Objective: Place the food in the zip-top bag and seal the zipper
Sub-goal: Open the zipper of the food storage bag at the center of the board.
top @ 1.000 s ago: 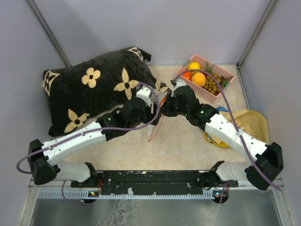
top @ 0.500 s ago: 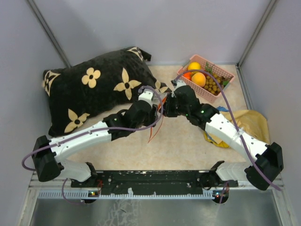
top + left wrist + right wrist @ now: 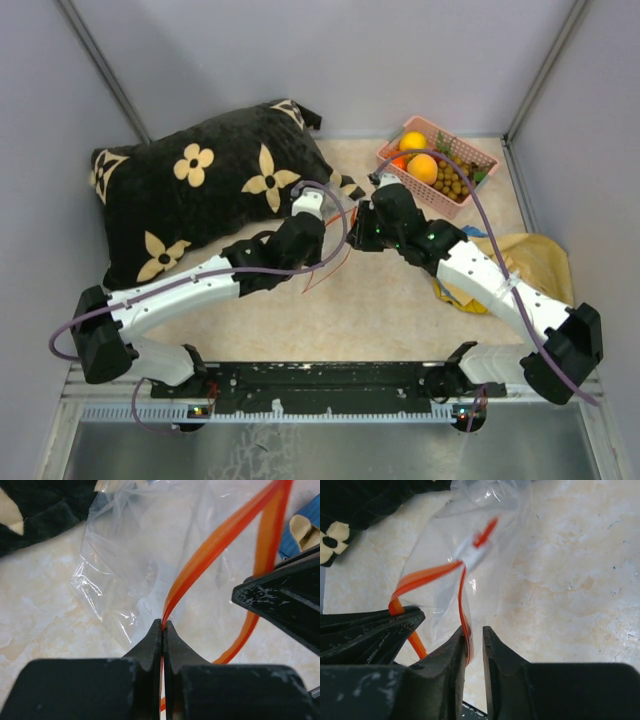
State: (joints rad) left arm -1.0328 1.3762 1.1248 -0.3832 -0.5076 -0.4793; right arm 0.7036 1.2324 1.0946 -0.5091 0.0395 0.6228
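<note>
Zipper (image 3: 210, 547) pinched in the closed left claw (image 3: 163, 630), its other strand loose between the slightly parted right claw (image 3: 474, 632).

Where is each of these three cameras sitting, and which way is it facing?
Top external: above and behind the bases, looking down on table, both arms, pillow, pink basket.
Left wrist: on the left arm, looking past the left gripper, shut on the zipper.
Right wrist: on the right arm, looking past the right gripper, slightly parted around the zipper.
Both wrist views share the zip-top bag and the opposite gripper.
</note>
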